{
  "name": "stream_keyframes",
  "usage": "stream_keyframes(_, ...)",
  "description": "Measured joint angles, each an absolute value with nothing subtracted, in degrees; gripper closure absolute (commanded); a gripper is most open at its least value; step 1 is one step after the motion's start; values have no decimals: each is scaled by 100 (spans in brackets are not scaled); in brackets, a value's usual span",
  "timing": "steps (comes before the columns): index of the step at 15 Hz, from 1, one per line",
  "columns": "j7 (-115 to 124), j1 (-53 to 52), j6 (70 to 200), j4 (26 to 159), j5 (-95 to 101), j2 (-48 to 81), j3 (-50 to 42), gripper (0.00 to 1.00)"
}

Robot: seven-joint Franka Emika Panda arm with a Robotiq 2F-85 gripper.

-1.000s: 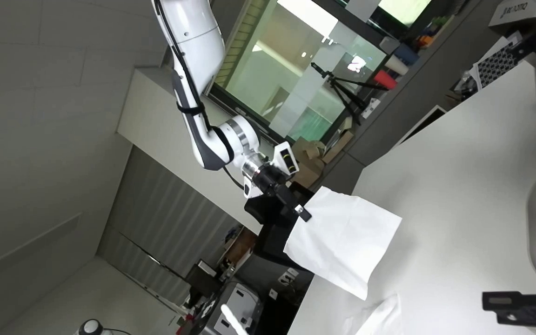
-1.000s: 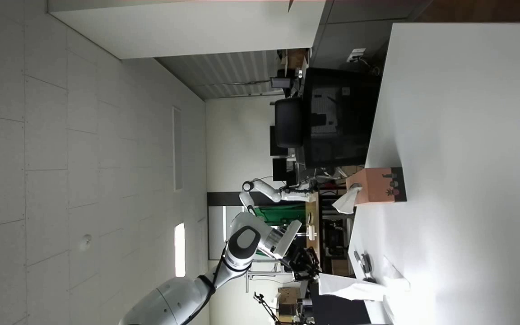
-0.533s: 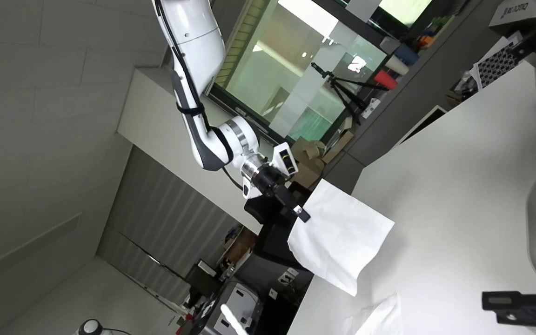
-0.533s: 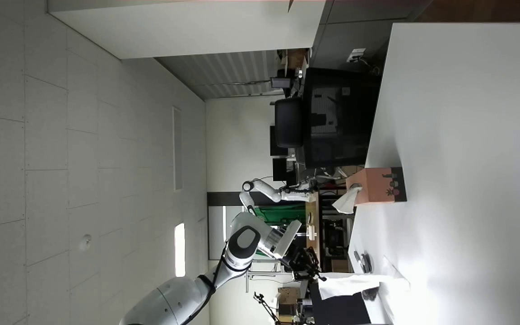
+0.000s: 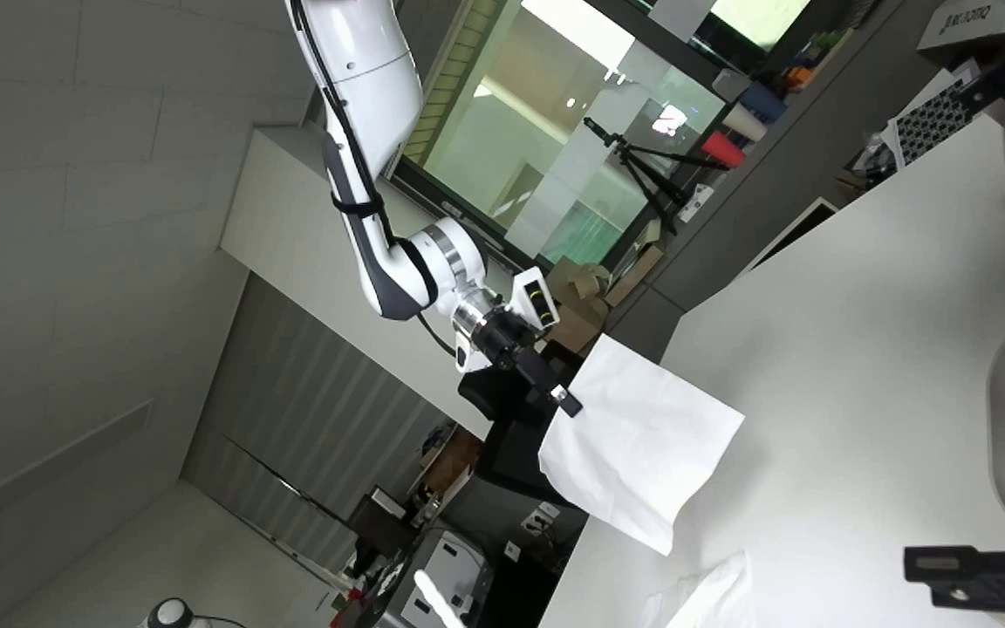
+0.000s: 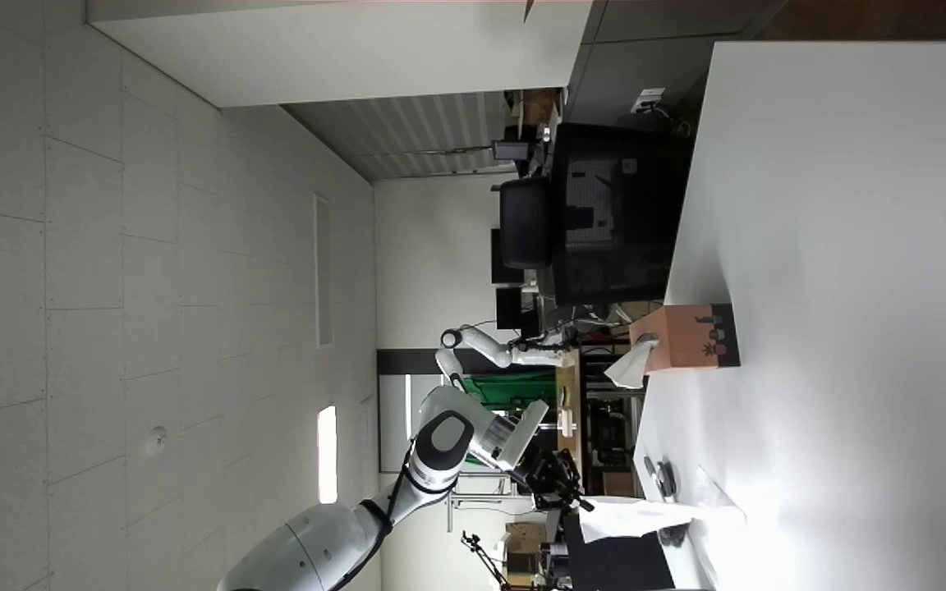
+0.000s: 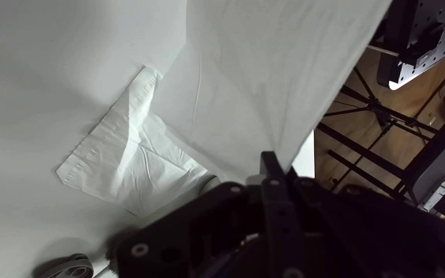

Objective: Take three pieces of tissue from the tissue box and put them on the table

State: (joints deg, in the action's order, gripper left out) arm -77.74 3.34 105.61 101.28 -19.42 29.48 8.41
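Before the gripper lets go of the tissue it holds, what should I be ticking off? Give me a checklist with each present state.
1. Grip: ok, the gripper is shut on the held tissue.
2. Held tissue free of the tissue box: ok, they are apart.
3. Held tissue laid on the table: not ok, it hangs with its gripped end raised.
4. Held tissue clear of the lying tissue: cannot tell, they overlap in view.
5. Next sheet poking from the tissue box: ok.

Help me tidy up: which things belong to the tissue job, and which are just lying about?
For the job: gripper, held tissue, tissue box, table, crumpled tissue on it.
Unrelated: grey object (unclear what), black tripod, cardboard box.
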Motion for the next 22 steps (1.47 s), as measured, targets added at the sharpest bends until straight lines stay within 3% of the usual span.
stream_keyframes(11,-8161,307,10176,9455,-1940,3812,1087,100)
stream_keyframes(22,-8434,298,7466,7243,-1943,5468,1315,100)
